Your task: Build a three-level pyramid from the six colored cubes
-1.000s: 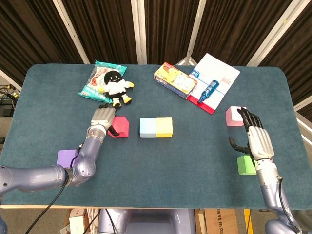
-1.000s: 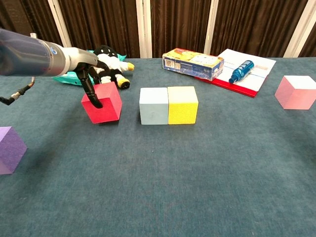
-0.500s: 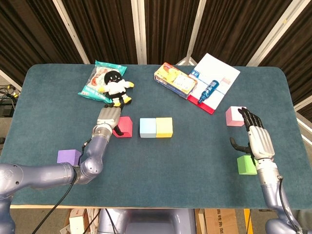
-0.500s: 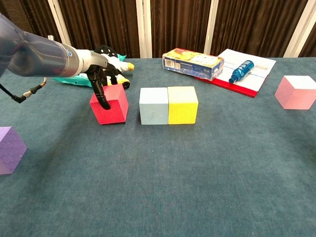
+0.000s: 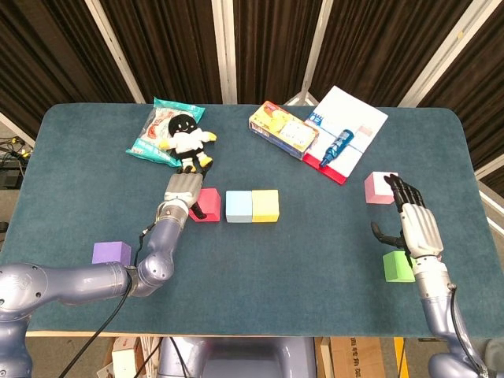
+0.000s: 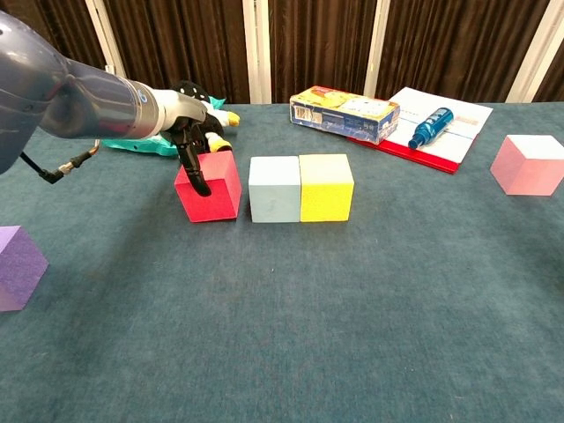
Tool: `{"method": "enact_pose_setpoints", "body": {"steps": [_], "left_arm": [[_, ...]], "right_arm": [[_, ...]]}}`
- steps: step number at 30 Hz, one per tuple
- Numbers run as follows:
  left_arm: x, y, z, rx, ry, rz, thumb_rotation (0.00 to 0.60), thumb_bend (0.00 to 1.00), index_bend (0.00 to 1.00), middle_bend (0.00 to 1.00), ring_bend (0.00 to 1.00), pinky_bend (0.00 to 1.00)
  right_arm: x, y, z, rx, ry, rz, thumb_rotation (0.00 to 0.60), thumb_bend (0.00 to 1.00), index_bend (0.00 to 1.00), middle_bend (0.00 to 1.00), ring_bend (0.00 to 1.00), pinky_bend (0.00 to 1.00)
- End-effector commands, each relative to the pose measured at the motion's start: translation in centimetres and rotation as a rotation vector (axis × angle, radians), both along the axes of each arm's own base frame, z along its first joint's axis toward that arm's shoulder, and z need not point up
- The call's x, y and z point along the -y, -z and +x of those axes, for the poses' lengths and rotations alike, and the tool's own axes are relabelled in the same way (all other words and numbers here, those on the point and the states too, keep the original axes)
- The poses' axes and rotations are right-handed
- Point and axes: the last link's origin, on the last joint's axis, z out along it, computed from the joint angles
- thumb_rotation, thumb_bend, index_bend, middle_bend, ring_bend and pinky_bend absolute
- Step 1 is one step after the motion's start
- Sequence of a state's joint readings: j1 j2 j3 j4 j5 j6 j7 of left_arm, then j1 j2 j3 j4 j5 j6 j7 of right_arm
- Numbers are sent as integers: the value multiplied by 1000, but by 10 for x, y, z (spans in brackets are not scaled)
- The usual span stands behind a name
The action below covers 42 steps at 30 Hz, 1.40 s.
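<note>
A red cube [image 5: 209, 205] [image 6: 211, 189] stands on the blue cloth just left of a light blue cube [image 5: 239, 206] [image 6: 275, 189], with a narrow gap between them. The light blue cube touches a yellow cube [image 5: 265, 205] [image 6: 326, 187]. My left hand [image 5: 182, 194] [image 6: 189, 141] grips the red cube from its left side, thumb across its front face, fingers behind it. A purple cube [image 5: 111, 253] [image 6: 16, 267] lies near the front left. My right hand [image 5: 414, 224] is open and holds nothing, between the pink cube [image 5: 378, 187] [image 6: 529, 164] and the green cube [image 5: 398, 267].
A black-and-white plush toy [image 5: 187, 138] lies on a snack bag [image 5: 156, 130] behind the left hand. A yellow box [image 5: 283, 130] and a white booklet [image 5: 350, 126] with a blue bottle [image 5: 336, 146] sit at the back right. The table's front edge [image 5: 252, 331] is near.
My left hand has carried the red cube to the right, from well apart to almost against the light blue cube, and the cube now sits level. The right hand has not moved.
</note>
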<state>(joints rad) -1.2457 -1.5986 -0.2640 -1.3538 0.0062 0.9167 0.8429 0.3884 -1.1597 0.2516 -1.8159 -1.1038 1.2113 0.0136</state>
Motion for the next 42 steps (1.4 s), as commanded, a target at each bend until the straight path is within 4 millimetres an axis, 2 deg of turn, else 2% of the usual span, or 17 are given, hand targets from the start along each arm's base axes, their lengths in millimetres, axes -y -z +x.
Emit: {"method": "enact_pose_setpoints", "body": {"steps": [1,18,42], "left_arm": [[0,2,0,-6,-2,-3,600,149,45,392,36,58],[0,11,6,7,-2,-19,600,149,44,381,36,59],[2,12,12,23,7,-20,600,149,44,382,36,58]], "right_arm": [[0,0,0,-1,0,0,600,379,0,0,0,0],[2,1,-3,1,10,3,600,379,0,0,0,0],[1,2,-2,14,15,14,600,378,0,0,0,0]]}}
